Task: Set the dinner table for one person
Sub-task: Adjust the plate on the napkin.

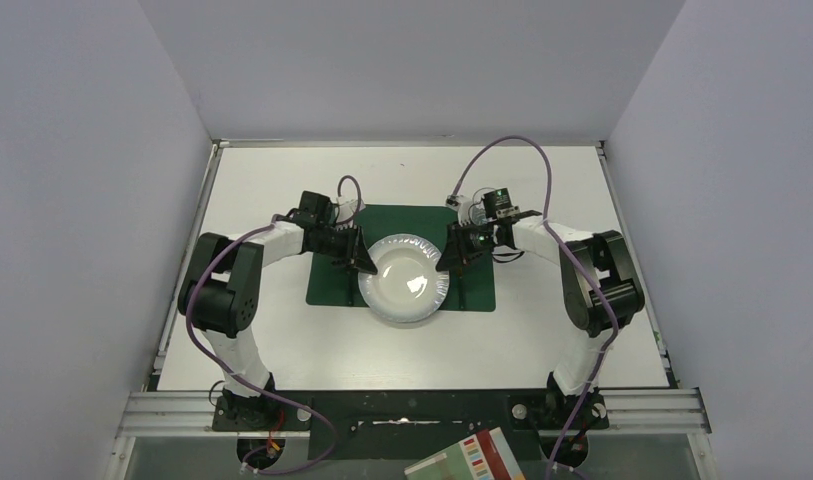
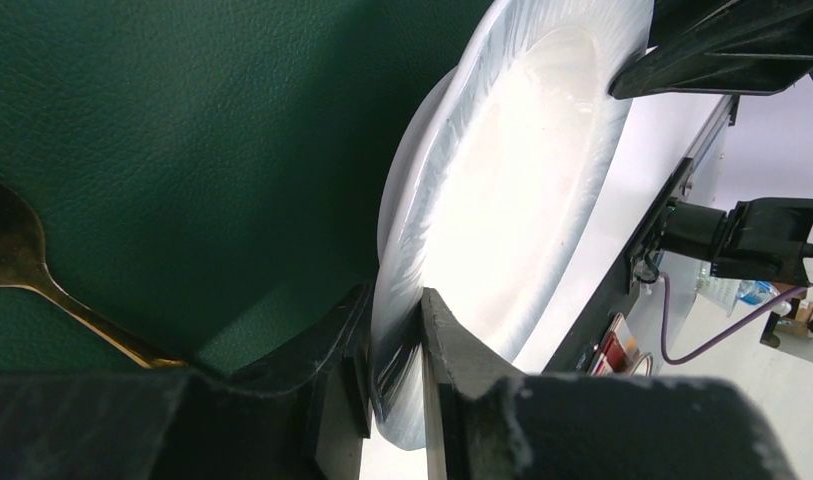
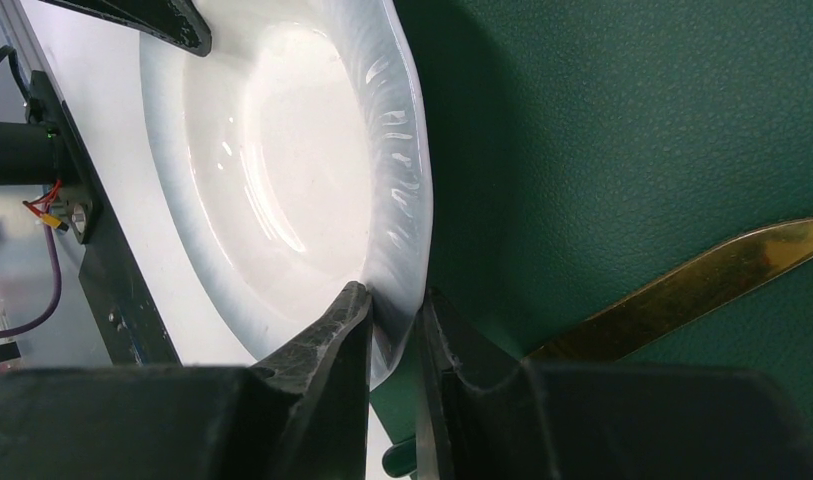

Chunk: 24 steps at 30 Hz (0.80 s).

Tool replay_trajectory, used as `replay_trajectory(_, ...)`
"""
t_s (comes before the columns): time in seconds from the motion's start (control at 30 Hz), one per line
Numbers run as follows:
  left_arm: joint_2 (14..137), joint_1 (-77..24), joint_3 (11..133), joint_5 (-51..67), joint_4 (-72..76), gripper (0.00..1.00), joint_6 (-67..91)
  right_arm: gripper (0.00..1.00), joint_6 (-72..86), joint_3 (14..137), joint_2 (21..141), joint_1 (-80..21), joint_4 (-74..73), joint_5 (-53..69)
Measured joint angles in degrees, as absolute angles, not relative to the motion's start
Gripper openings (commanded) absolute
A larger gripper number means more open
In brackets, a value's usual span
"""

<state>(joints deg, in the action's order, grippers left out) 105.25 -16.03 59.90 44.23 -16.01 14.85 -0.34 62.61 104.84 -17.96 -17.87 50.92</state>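
Your left gripper [image 1: 366, 267] and right gripper [image 1: 445, 264] reach inward, each pinching an opposite rim of one plate [image 1: 405, 288]. Under the plate lies one placemat [image 1: 328, 286], with one gold knife [image 3: 682, 290] to the plate's right and one gold utensil [image 2: 22, 262] to its left.

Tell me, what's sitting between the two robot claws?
The white plate. The left gripper pinches its rim on one side and the right gripper pinches the other side. The top view shows it best.

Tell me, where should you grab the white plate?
By its thin raised rim, coming in from the sides. The round white plate is shallow and wide, so only the edge fits. The left gripper and right gripper each pinch opposite edges that way.
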Motion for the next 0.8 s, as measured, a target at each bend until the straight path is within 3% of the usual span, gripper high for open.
replay_trajectory(0.3, 105.25, -15.88, 59.88, 44.38, -16.03, 0.19, 14.87, 0.02, -0.4, 62.81, 104.9, -18.11, -17.87, 50.68)
replay_trajectory(0.53, 105.25, -15.14, 59.86, 44.38, -16.1, 0.19, 14.83, 0.1, -0.67, 64.86, 106.24, -18.76, -18.74, 50.26)
replay_trajectory(0.73, 105.25, -14.81, 59.81, 43.81, -15.94, 0.34, 14.61, 0.28, -1.58, 68.03, 108.2, -19.25, -20.67, 49.52)
replay_trajectory(0.8, 105.25, -14.76, 59.79, 43.57, -15.84, 0.38, 14.55, 0.41, -2.59, 68.93, 108.99, -19.55, -21.1, 48.05)
